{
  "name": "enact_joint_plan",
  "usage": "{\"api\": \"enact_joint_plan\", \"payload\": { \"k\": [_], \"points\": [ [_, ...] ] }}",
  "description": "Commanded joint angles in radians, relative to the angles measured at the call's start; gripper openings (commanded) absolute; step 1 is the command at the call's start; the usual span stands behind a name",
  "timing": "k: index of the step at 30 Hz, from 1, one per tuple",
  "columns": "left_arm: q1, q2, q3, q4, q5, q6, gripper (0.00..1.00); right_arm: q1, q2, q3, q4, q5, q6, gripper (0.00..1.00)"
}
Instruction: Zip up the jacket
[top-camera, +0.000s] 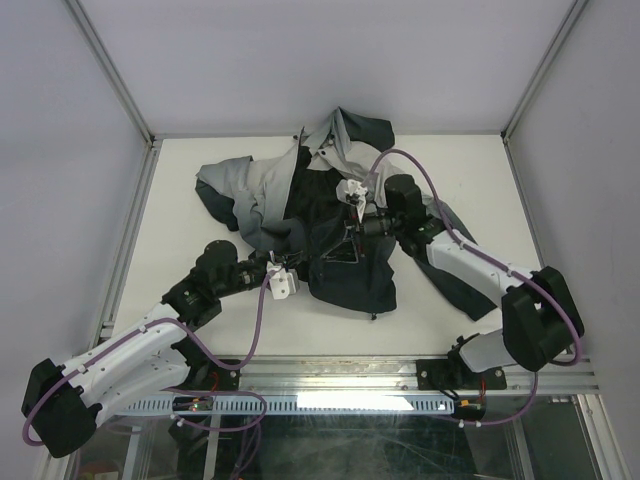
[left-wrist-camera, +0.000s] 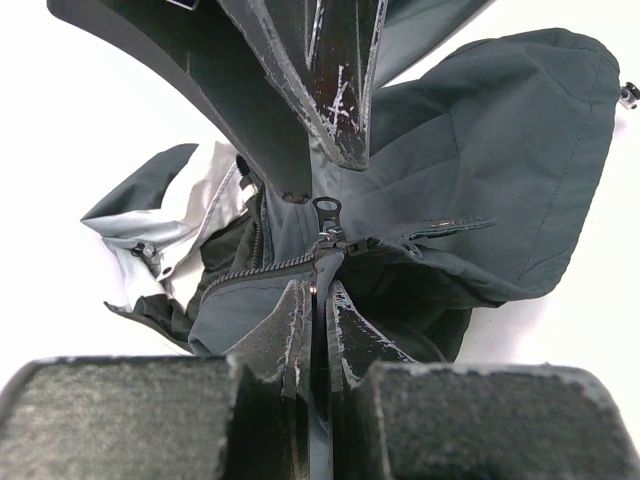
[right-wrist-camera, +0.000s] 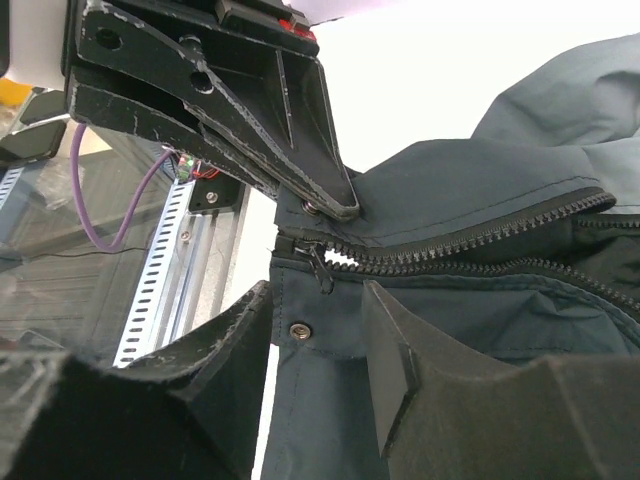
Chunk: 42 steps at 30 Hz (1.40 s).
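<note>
The jacket (top-camera: 255, 195), light grey fading to dark teal, lies spread on the white table with its hood at the back. My left gripper (top-camera: 300, 268) is at its lower front. In the left wrist view it (left-wrist-camera: 320, 290) is shut on a thin edge of the jacket (left-wrist-camera: 500, 150) just below the zipper slider (left-wrist-camera: 326, 240). My right gripper (top-camera: 345, 240) comes from the right side. In the right wrist view it (right-wrist-camera: 315, 300) is open, its fingers on either side of the jacket's (right-wrist-camera: 480, 190) hem flap below the slider (right-wrist-camera: 316, 258). The zipper teeth beyond the slider are apart.
An aluminium rail (top-camera: 400, 372) runs along the near table edge and shows in the right wrist view (right-wrist-camera: 170, 260). Enclosure walls and frame posts (top-camera: 110, 60) ring the table. Purple cables (top-camera: 262, 315) loop over both arms. A snap button (right-wrist-camera: 297, 329) sits on the hem.
</note>
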Motion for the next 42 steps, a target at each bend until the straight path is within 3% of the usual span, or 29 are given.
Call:
{"api": "enact_joint_plan", "payload": {
  "k": [1, 25, 32, 36, 42],
  "points": [
    [-0.006, -0.006, 0.043, 0.042, 0.039, 0.021, 0.0, 0.0, 0.019, 0.06, 0.09, -0.058, 0.057, 0.43],
    [-0.007, -0.013, 0.038, 0.048, 0.043, 0.015, 0.0, 0.044, 0.085, 0.104, 0.02, -0.049, 0.041, 0.26],
    [-0.007, -0.021, 0.035, 0.044, 0.048, 0.01, 0.0, 0.044, 0.09, 0.123, -0.024, -0.035, 0.018, 0.01],
    [-0.007, -0.038, 0.04, 0.014, 0.06, 0.015, 0.0, 0.041, 0.103, 0.173, -0.121, 0.026, -0.039, 0.0],
    [-0.008, -0.074, 0.049, -0.042, 0.113, 0.0, 0.0, 0.044, 0.171, 0.316, -0.361, 0.239, -0.131, 0.0]
  ]
}}
